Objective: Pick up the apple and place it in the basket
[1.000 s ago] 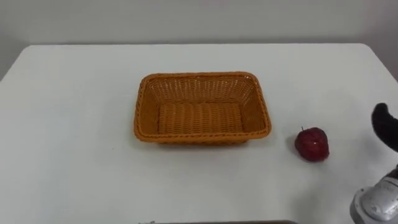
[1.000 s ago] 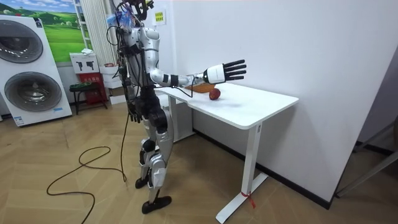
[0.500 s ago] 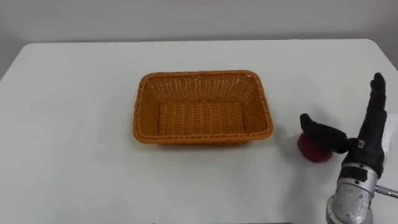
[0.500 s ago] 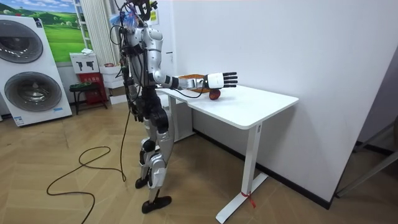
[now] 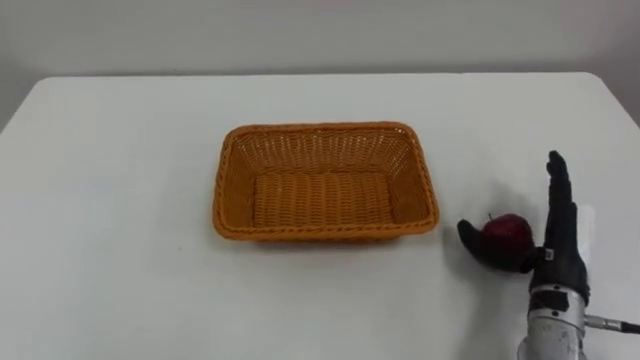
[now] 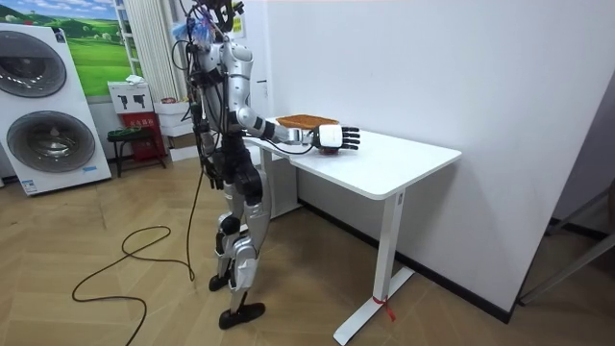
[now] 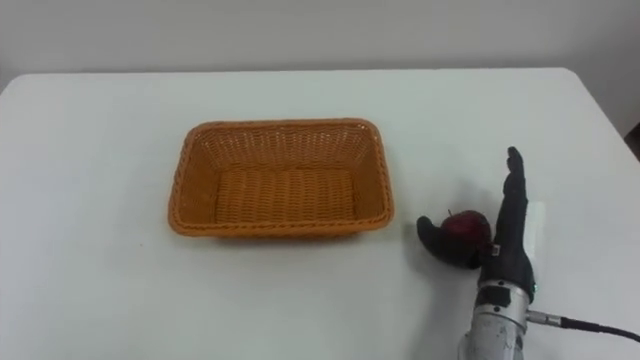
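Sitting on the white table (image 5: 110, 150) are a brown basket (image 5: 320, 129), then the red apple (image 5: 508, 232) to its right. The right hand (image 5: 560, 245) is just beside the apple, fingers straight and open. The room view shows the robot standing at the table.

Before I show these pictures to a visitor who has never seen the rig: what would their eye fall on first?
The empty orange rectangular wicker basket at the middle of the white table draws the eye first. Just to its right sits a small red apple. The robot's black right hand is open beside it, thumb left of the apple, straight fingers right of it.
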